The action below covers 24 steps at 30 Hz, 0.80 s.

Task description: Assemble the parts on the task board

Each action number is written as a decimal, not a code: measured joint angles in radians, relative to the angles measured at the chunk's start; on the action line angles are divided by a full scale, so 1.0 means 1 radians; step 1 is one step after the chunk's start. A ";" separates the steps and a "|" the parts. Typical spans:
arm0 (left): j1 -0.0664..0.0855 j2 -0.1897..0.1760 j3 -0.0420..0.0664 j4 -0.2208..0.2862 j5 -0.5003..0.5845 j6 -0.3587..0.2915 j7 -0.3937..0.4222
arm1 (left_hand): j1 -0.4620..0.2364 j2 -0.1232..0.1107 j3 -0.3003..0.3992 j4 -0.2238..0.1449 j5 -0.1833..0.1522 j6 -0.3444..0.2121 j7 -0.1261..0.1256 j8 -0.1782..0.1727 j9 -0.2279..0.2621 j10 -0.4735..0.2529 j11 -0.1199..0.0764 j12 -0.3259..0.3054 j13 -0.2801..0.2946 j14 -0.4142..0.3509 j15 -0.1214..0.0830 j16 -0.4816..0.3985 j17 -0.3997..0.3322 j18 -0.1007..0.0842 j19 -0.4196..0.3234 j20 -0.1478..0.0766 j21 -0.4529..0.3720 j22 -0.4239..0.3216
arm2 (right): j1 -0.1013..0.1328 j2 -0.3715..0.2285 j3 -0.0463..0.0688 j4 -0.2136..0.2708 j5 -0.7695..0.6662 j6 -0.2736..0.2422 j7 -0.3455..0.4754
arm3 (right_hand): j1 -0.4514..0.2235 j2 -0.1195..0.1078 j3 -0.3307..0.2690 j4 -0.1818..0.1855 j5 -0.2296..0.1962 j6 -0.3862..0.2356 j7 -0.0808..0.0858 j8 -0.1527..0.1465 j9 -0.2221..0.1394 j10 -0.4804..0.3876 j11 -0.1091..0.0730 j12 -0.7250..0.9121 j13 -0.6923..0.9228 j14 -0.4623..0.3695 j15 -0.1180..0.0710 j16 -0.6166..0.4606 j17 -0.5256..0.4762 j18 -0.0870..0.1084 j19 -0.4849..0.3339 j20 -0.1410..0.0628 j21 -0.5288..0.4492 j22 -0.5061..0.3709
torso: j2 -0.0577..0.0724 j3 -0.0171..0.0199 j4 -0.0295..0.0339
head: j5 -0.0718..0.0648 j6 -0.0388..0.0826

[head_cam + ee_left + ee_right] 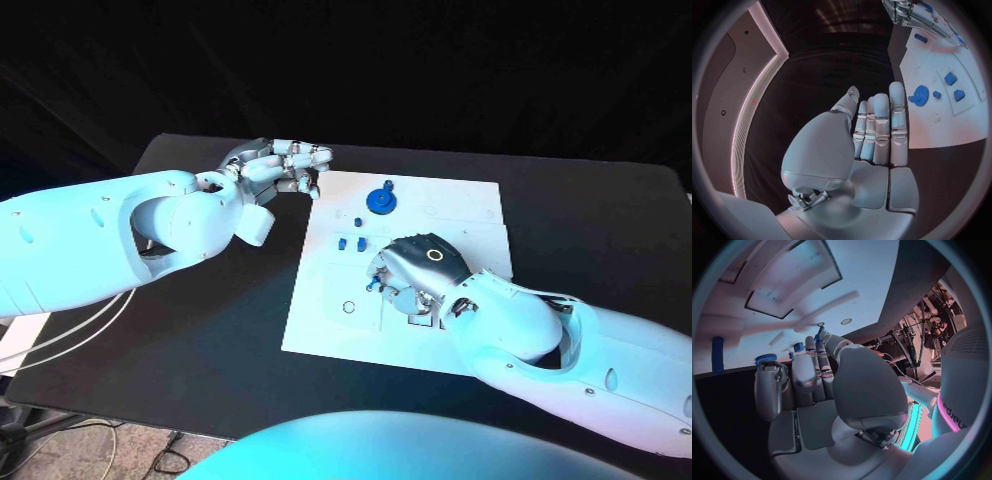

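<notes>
The white task board (433, 215) lies in the middle of the black table. A blue gear (382, 200) stands near its far edge, with three small blue parts (352, 243) just in front of it. My right hand (421, 262) is low over the board's middle. Its thumb and a finger pinch a small blue part (820, 333), also seen at the fingertips in the head view (375, 284). My left hand (281, 165) hovers at the board's far left corner, fingers straight and together (879, 130), holding nothing. The left wrist view shows the gear (918, 95) and the small parts (950, 78).
The board has a small round hole (349, 306) near its front left and shallow rectangular recesses (792, 280) near the right hand. Bare black table (216, 300) lies left of the board and beyond it on the right.
</notes>
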 measured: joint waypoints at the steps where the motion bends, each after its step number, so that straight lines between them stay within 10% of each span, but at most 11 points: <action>1: 0.000 0.000 0.000 0.000 0.000 0.000 0.000 | 0.000 0.000 0.000 0.000 0.000 0.000 0.000 0.000 0.000 0.000 0.000 0.000 0.000 0.000 0.000 0.000 0.000 0.000 0.000 0.000 0.000 0.000 | 0.000 0.000 0.000 0.001 -0.005 0.001 -0.003 | 0.000 0.000 0.000 0.000 0.000 0.000 0.000 0.000 0.000 0.000 0.000 0.000 0.000 0.000 0.000 0.000 0.000 0.000 0.000 0.000 0.000 0.000 | 0.000 0.0001 0.0000 | 0.000 0.000; 24: 0.000 0.003 0.000 -0.002 -0.003 0.007 0.000 | 0.000 0.000 -0.003 -0.003 0.000 0.000 0.000 0.000 0.000 0.000 0.000 0.000 -0.001 0.000 0.000 0.000 0.000 0.000 0.000 0.000 0.000 0.000 | 0.000 0.013 0.000 -0.001 -0.054 0.045 -0.033 | 0.000 0.000 0.000 0.000 0.000 0.000 0.000 0.000 0.000 0.000 0.000 0.000 0.000 0.000 0.000 0.000 -0.001 0.000 0.000 0.000 0.000 0.000 | 0.000 0.0006 0.0005 | 0.002 0.000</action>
